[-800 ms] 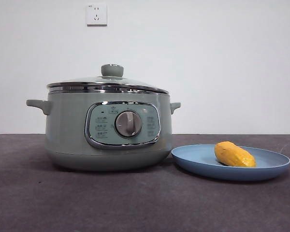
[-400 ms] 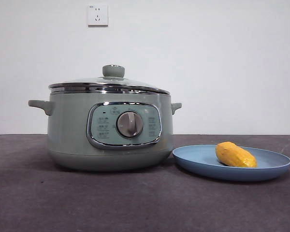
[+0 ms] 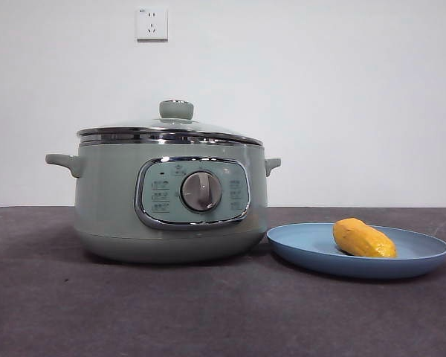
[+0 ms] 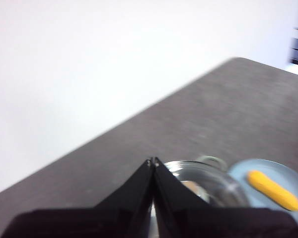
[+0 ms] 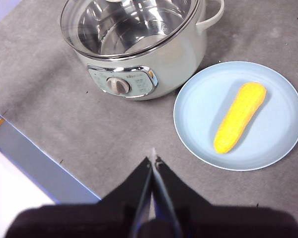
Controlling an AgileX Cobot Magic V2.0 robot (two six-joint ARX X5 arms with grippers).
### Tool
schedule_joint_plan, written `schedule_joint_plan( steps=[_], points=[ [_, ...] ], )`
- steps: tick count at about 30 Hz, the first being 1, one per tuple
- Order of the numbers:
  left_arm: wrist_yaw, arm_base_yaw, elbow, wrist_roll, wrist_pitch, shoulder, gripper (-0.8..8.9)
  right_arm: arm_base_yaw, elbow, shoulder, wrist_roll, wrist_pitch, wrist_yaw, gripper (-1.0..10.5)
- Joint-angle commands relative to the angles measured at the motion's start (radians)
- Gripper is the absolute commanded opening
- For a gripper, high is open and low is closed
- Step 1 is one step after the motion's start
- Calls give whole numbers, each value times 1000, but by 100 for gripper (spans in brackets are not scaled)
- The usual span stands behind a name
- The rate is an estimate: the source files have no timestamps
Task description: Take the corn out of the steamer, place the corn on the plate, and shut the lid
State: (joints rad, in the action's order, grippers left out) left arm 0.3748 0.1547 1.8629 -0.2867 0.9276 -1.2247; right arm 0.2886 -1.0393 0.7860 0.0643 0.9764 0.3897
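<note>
The sage-green steamer [image 3: 169, 201] stands left of centre with the glass lid [image 3: 171, 130] seated on its rim, green knob on top. The yellow corn [image 3: 364, 239] lies on the light-blue plate [image 3: 312, 249] to the pot's right. The right wrist view looks down on the steamer [image 5: 139, 54], the plate [image 5: 283, 119] and the corn [image 5: 239, 117]; my right gripper [image 5: 153, 159] hangs high above the table, shut and empty. My left gripper [image 4: 153, 161] is shut and empty too, raised well above the lid [image 4: 208, 186], with the corn [image 4: 274, 190] and plate [image 4: 288, 173] beyond.
A dark grey table [image 3: 208, 312] carries everything, against a white wall with a socket [image 3: 152, 23]. The table's near edge and a blue strip [image 5: 39, 158] show in the right wrist view.
The front view has crept a few pixels to the right; the pot, lid, plate and corn keep their places relative to one another.
</note>
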Motion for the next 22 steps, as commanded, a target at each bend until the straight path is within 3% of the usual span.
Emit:
schedule_joint_plan(
  steps=[1,4,15,22],
  points=[
    [1,-59,-87,-15,-56,74,-4,2,8,-1,4,-3,-2,1],
    [0,-113,-245,-14,-160,182,-4,1,8,-1,4,-3,-3,1],
    [-12,-217,-1095,-3,-613,650,-4,1,8,-1,4,-3,-3,1],
    [-155,-230,-1493,77,-750,871,-4,1,8,-1,4,-3,-3,1]
  ],
)
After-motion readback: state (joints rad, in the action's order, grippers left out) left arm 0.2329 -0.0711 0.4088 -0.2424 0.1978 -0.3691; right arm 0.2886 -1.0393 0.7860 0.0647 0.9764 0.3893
